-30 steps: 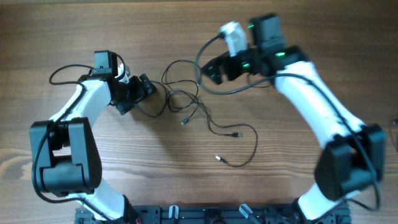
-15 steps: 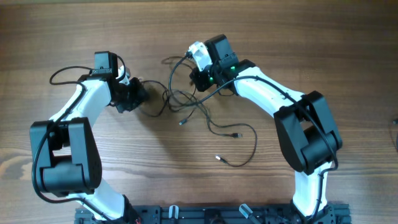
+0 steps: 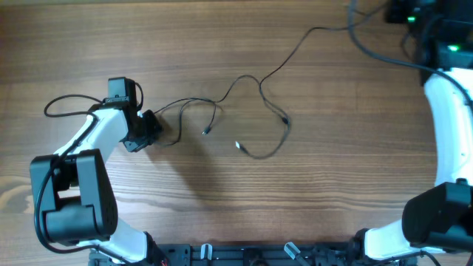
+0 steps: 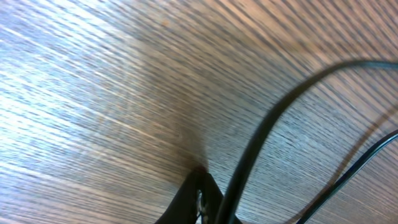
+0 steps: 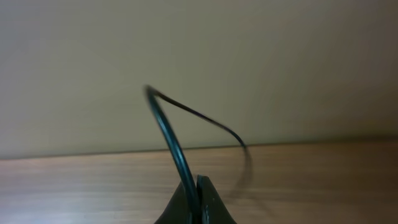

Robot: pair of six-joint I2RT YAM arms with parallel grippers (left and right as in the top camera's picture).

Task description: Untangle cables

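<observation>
My left pincer [image 3: 151, 126] clamps a thin black cable [image 3: 194, 103] on the wooden worktop [image 3: 332, 192]; my right pincer [image 5: 196, 198] grips a second black cable [image 5: 168, 138].

Cropped at the bottom edge of each wrist view: left end effector [image 4: 200, 200] and right end effector [image 5: 194, 200], down to dark tips. Smeared by blur: thin black cable [image 5: 166, 130] above the brown wooden worktop [image 5: 311, 180]. Too small to identify overhead: tiny cable plugs [image 3: 239, 145].
</observation>
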